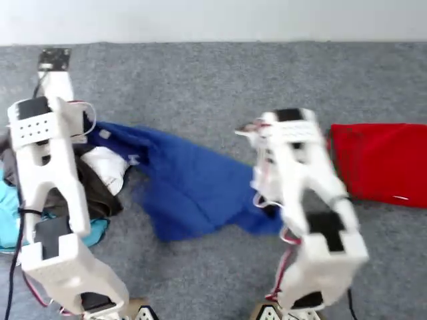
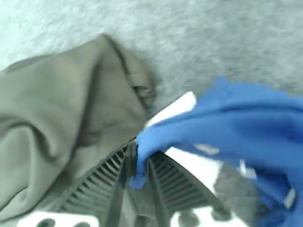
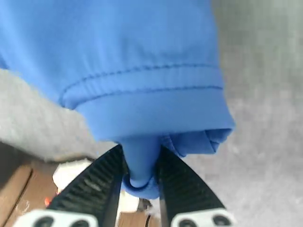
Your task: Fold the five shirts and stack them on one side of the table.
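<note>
Closest to us in the right wrist view, the right hand (image 3: 140,168) is clenched on a bunched fold of the blue shirt (image 3: 142,61), its dark ribbed fingers (image 3: 94,184) pressing the stitched hem from both sides. In the left wrist view, the left hand (image 2: 138,165) likewise pinches a corner of the same blue shirt (image 2: 236,123), and a small tip of cloth pokes out between its fingers (image 2: 104,179). An olive-brown shirt (image 2: 61,123) lies crumpled just beside it. From the high view we see the blue shirt (image 1: 193,183) spread loosely across the middle of the grey counter (image 1: 220,80), stretched between the two arms. By the left arm the other shirts lie bunched together: the olive-brown shirt (image 1: 97,190), a white shirt (image 1: 107,167) touching it, and a teal shirt (image 1: 10,207) at the counter's edge. A red shirt (image 1: 380,160) lies flat and squared on the right side, beyond the right arm.
</note>
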